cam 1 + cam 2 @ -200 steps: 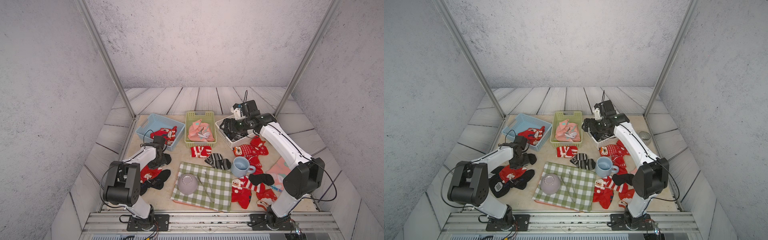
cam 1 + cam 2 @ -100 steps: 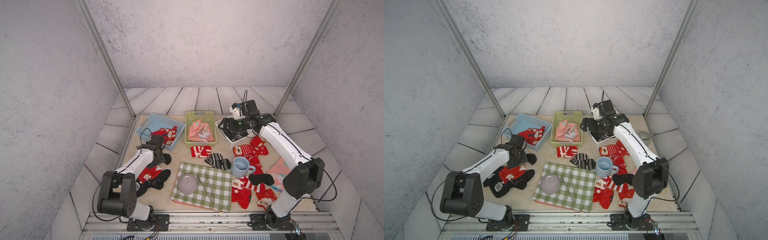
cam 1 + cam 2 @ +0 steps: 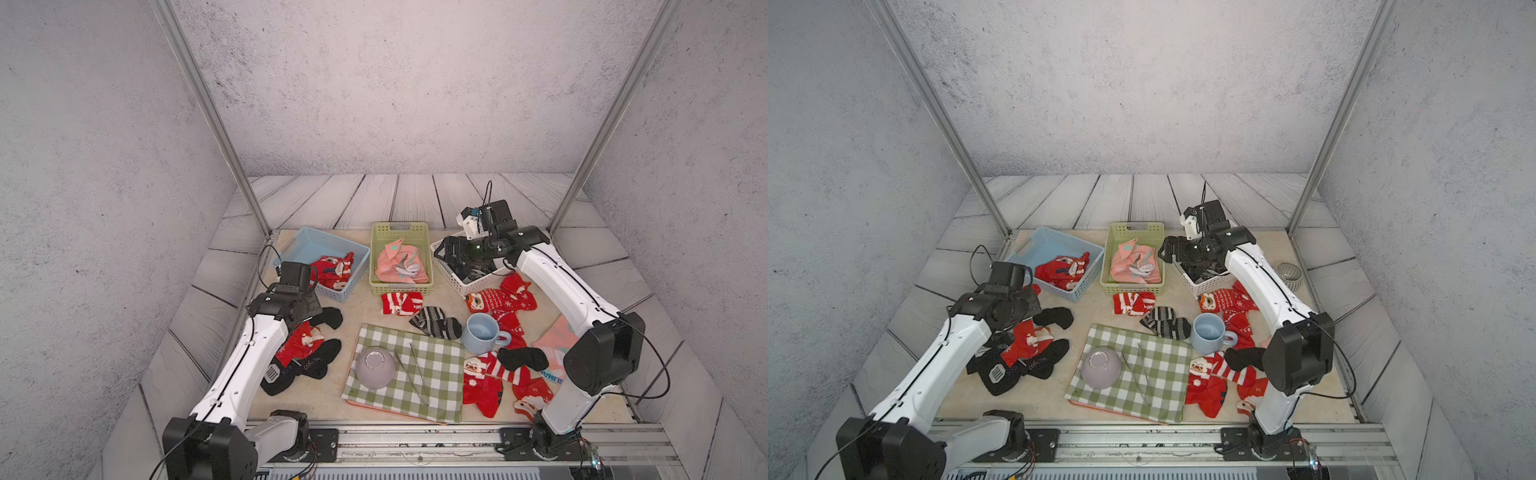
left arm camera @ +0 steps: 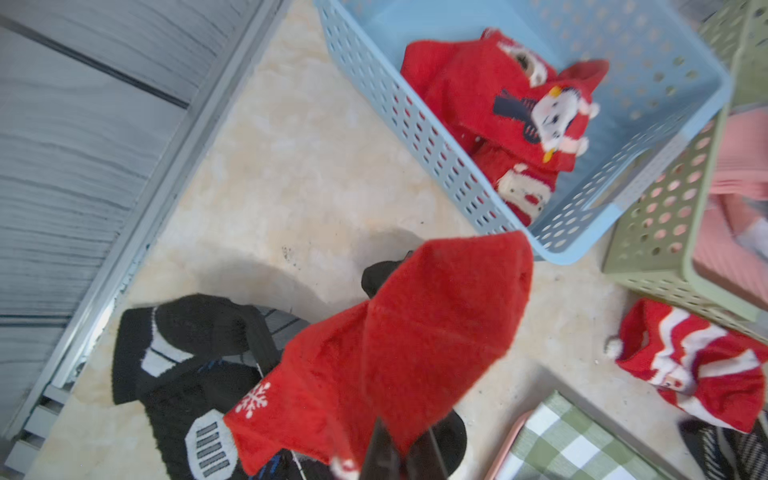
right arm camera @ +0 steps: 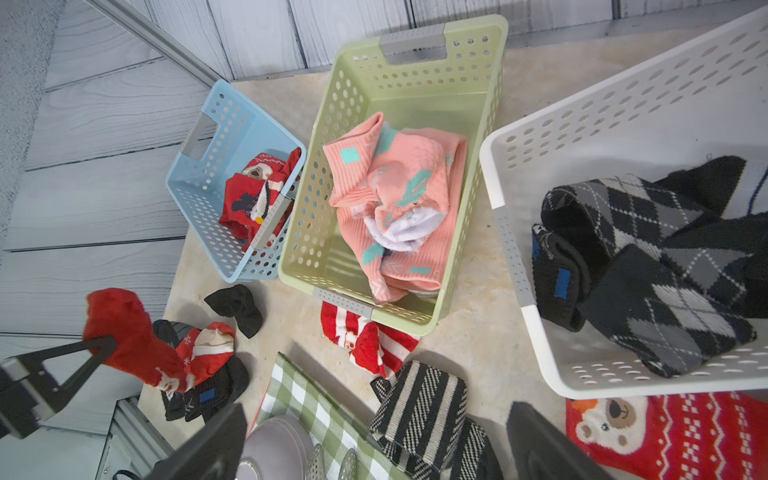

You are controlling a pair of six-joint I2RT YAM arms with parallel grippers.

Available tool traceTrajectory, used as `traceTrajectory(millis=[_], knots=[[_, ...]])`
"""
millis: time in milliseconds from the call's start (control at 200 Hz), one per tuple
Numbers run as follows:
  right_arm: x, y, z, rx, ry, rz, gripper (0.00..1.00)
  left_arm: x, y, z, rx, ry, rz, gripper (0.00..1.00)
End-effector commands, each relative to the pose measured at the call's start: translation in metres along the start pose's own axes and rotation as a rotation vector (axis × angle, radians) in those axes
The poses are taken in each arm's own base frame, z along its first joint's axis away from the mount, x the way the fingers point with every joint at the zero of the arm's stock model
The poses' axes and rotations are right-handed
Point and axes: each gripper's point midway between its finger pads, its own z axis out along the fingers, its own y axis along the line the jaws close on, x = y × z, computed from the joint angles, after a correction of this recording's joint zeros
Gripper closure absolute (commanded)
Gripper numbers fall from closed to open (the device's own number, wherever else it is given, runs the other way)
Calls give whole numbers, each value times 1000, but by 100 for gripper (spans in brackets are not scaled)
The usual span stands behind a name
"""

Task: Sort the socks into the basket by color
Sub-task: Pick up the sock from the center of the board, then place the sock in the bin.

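Right wrist view: white basket (image 5: 623,108) holding black socks (image 5: 648,257) sits by the right gripper (image 5: 378,415), its fingers spread wide and empty. Near the blue basket (image 5: 216,120), a red sock (image 5: 120,328) hangs pinched tight in the left gripper (image 5: 106,347).

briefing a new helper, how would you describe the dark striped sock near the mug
Find the green checked cloth in the front middle. At its far corner, beside the blue mug, lies the sock: black with grey stripes, unlike the red-and-white sock behind it.
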Motion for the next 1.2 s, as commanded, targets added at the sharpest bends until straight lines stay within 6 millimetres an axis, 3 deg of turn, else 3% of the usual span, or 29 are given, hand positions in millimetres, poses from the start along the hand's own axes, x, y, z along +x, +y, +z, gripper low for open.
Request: traceTrajectory(millis=[0, 250, 450, 646, 811, 1001, 1196], knots=[[3, 0, 1, -9, 20, 14, 1, -20, -1, -25, 12, -46, 26, 100], [9, -3, -1, 1, 22, 15, 1, -86, -34, -63, 110, -167, 48, 100], [13, -4, -3, 3, 18, 14, 1, -141, -66, -60, 145, -233, 107, 100], [15, -5, -9, 13, 9, 0, 1, -185, -91, -31, 156, -274, 139, 100], [16, -6, -13, 26, 1, -14, 1, -211, -101, 10, 150, -277, 145, 100], [18, -8, -18, 43, -5, -27, 1, -226, -94, 56, 111, -280, 132, 100], [24, -14, -20, 70, 11, -34, 1, -227, -78, 100, 54, -266, 124, 100]])
